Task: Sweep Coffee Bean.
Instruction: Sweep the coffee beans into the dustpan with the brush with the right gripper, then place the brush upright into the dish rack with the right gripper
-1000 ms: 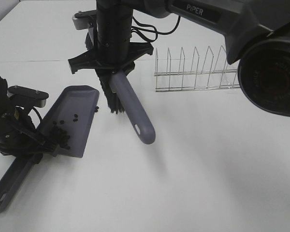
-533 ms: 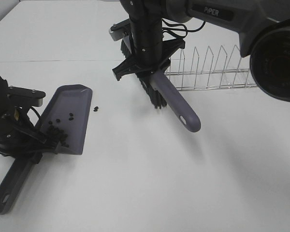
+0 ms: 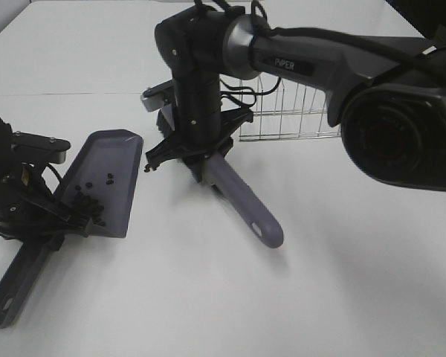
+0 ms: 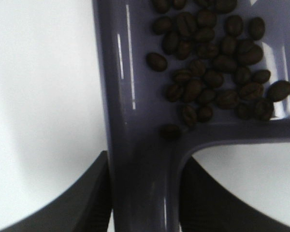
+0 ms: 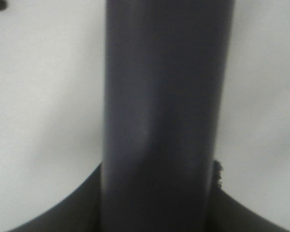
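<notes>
A grey dustpan [image 3: 108, 171] lies on the white table at the left, its handle [image 3: 18, 286] pointing toward the front. My left gripper [image 3: 53, 234] is shut on that handle [image 4: 145, 188], just in front of the pan. Many coffee beans [image 3: 89, 207] are piled at the pan's back wall [image 4: 217, 63]. One loose bean [image 3: 147, 169] lies on the table beside the pan's open edge. My right gripper [image 3: 199, 152] is shut on the grey brush handle [image 3: 245, 204] [image 5: 159, 96], just right of the pan. The gripper hides most of the bristles [image 5: 216, 174].
A wire dish rack [image 3: 297, 111] stands behind the right arm at the back. The table's seam runs across the back, and the left arm's wrist is at the left edge beside the pan.
The right arm swung the brush right and back toward the rack, then returned left and lower, close to the pan's open edge. The dustpan and left gripper have barely moved.
</notes>
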Tool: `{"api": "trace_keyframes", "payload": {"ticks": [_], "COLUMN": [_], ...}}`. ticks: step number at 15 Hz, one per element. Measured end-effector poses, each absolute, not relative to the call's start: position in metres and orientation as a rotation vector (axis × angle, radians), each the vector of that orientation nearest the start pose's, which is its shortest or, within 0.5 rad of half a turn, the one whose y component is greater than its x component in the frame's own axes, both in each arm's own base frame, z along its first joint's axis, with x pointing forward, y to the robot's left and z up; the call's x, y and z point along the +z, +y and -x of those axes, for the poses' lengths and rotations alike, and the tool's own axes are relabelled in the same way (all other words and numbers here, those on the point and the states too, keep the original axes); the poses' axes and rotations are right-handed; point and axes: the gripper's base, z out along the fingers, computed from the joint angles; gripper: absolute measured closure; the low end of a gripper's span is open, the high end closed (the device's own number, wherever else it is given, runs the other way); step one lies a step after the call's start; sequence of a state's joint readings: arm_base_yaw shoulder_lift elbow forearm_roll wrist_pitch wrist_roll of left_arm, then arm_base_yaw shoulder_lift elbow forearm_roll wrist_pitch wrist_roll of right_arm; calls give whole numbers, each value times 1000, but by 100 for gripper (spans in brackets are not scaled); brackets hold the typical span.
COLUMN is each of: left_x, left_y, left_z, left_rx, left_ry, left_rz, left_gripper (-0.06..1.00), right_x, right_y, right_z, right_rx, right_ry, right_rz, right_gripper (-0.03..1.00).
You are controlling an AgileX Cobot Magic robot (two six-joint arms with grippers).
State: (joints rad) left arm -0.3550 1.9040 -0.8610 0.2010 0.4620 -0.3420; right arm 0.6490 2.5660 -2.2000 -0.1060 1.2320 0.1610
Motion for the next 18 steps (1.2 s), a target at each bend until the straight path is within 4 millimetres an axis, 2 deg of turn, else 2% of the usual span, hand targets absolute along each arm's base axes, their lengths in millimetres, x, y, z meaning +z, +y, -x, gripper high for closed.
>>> {"api": "trace_keyframes", "payload": {"ticks": [4,6,8,10,13,14,16,18], "left_x": [95,95,95,95,95,95,95,95], "left_y": [-99,-99,-99,-99,-99,-99,-99,-99], "left_z": [-290,-290,-290,-290,-291,-291,-291,-290], "left_rx": [63,63,63,65,68,68,68,69], "left_ry": [2943,2943,2943,2942,2941,2941,2941,2942], "left_rz": [-277,-277,-277,-281,-286,-286,-286,-287], "left_gripper": [62,62,62,62,62,62,62,62], "right_x": [97,108,132,154,182,182,202,232], "right_y": [341,355,366,373,369,369,362,351], "right_z": [-380,-376,-380,-386,-397,-397,-400,-403], "right_rx": [118,269,403,442,328,328,308,319], "right_ry": [3000,2991,2927,2832,2709,2709,2672,2623], "right_rz": [867,863,842,839,830,830,816,779], "right_gripper": [69,69,69,69,69,69,69,69]}}
